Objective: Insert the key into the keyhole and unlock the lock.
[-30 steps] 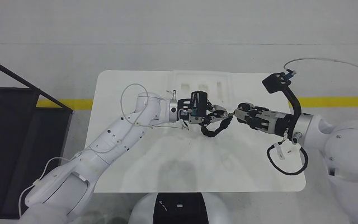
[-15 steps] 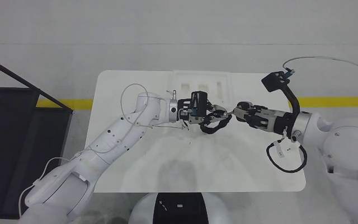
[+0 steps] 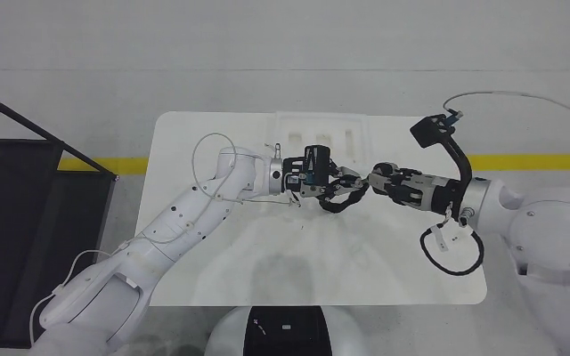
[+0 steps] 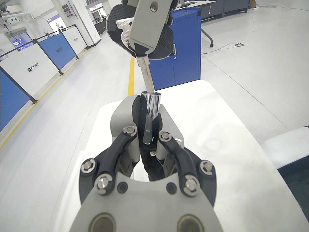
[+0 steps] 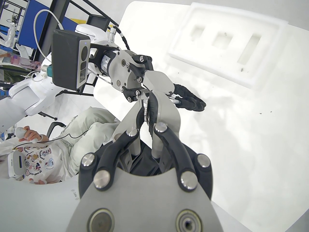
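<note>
Lock (image 4: 151,107), a chrome cyl. w/ a black cable loop (image 3: 338,201), is clamped between the pads of the left gripper (image 4: 146,121). It is held above the table (image 3: 232,258), just on the robot's side of the foam tray (image 3: 325,125), keyhole end facing away from the wrist. Right gripper (image 4: 141,49) is pinched tight on the head of the key (image 4: 146,73), also just robot-side of the tray, approx. level w/ the tray's right end. Blade slants down to the cyl.'s end face and its tip touches there at the keyhole; how far it has gone in can't be told. Cable loop hangs beside the left gripper on the side away from the tray, clear of the table as far as the right wrist view shows. Both grippers meet tip to tip, well short of the tray's three recesses.
</note>
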Motion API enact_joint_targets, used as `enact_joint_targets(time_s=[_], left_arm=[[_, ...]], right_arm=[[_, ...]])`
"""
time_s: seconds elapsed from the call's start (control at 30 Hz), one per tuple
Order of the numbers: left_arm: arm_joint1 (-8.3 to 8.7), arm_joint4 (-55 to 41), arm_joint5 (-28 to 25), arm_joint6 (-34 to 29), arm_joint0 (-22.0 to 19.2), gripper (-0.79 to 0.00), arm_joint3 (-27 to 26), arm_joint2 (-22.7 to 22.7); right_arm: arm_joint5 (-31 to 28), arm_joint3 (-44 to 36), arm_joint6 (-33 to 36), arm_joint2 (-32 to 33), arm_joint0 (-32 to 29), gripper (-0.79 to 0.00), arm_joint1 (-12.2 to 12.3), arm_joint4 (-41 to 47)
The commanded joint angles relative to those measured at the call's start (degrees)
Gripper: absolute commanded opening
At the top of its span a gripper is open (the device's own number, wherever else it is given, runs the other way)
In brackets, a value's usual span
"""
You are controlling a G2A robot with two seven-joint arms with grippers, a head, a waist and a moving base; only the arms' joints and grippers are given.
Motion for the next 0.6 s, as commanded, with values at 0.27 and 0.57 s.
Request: enact_joint_targets(time_s=[0.27, 0.57], left_arm=[[0.0, 0.0, 0.0, 0.0, 0.0, -0.785, 0.0, 0.0], [0.0, 0.0, 0.0, 0.0, 0.0, -0.785, 0.0, 0.0]], right_arm=[[-0.13, 0.09, -1.25, 0.57, -2.22, -0.785, 0.19, 0.87], [0.61, -0.83, -0.82, -0.28, -2.55, -0.785, 0.37, 0.13]])
